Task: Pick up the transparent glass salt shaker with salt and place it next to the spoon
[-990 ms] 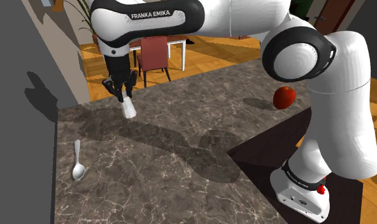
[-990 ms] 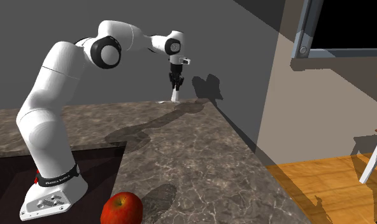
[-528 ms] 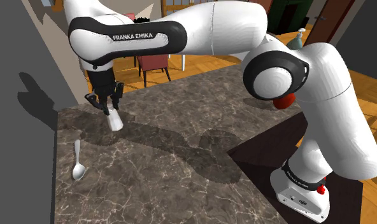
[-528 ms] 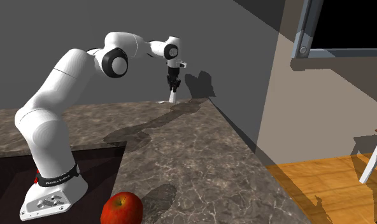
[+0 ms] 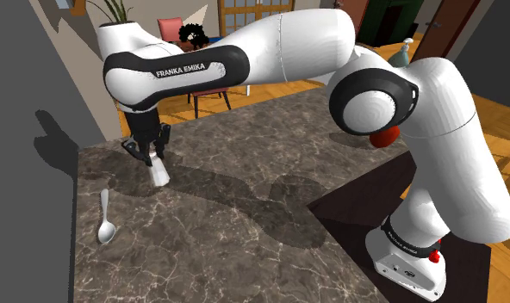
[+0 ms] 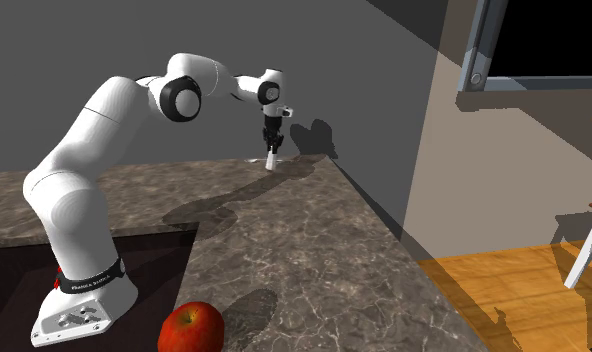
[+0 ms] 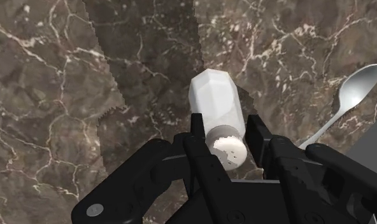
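gripper (image 5: 156, 162): clamped on the cap end of the salt shaker (image 5: 161, 176), fingers (image 7: 258, 135) pressed on both sides
salt shaker: whitish, held a bit tilted, low over the dark marble counter (image 5: 245, 232); contact with the stone can't be made out
spoon (image 5: 105, 219): laid flat on the counter, near the shaker but apart, toward the shoulder view's lower left
apple (image 6: 192, 328): red, parked well apart at the counter's other end

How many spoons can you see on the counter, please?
1. The spoon lies flat on the counter near the shoulder view's left edge, apart from the shaker clasped in the gripper. The arm may hide some counter.
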